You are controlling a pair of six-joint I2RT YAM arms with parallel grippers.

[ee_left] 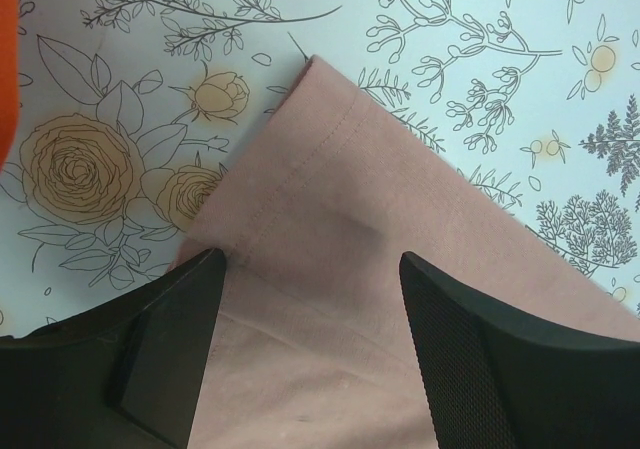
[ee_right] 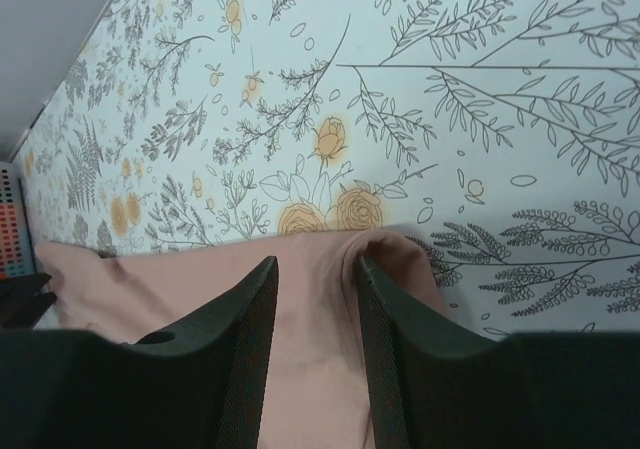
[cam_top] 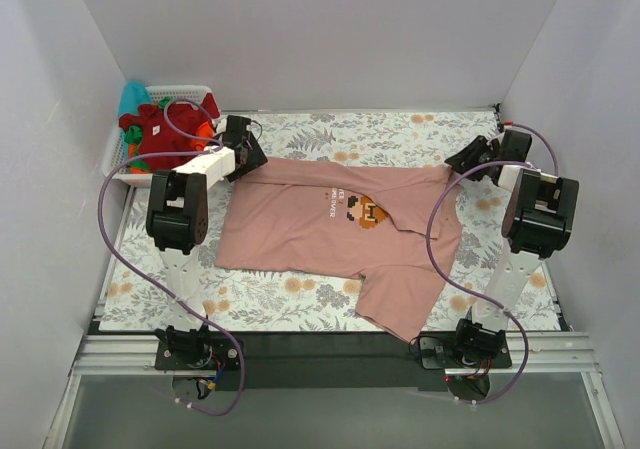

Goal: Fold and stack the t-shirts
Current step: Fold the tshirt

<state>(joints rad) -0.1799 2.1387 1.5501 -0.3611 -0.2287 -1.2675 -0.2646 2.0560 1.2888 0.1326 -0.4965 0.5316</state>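
Note:
A dusty-pink t-shirt (cam_top: pixel 330 231) with a pixel-art print lies spread on the floral cloth, one sleeve hanging toward the near edge. My left gripper (cam_top: pixel 246 155) is at the shirt's far-left corner. In the left wrist view the gripper (ee_left: pixel 310 269) is wide open just above the pink hem corner (ee_left: pixel 300 169), holding nothing. My right gripper (cam_top: pixel 470 157) is at the shirt's far-right corner. In the right wrist view the gripper (ee_right: pixel 316 264) is partly open and straddles the pink edge (ee_right: pixel 310 309). A small fold bunches against the right finger (ee_right: pixel 385 349). Dark red (cam_top: pixel 150 127), orange and teal (cam_top: pixel 133 97) tees are in the basket.
The white slatted basket (cam_top: pixel 118 159) stands at the far left corner, just beside my left arm. The floral table cloth (cam_top: pixel 280 294) covers the table. White walls close in on three sides. A black rail runs along the near edge.

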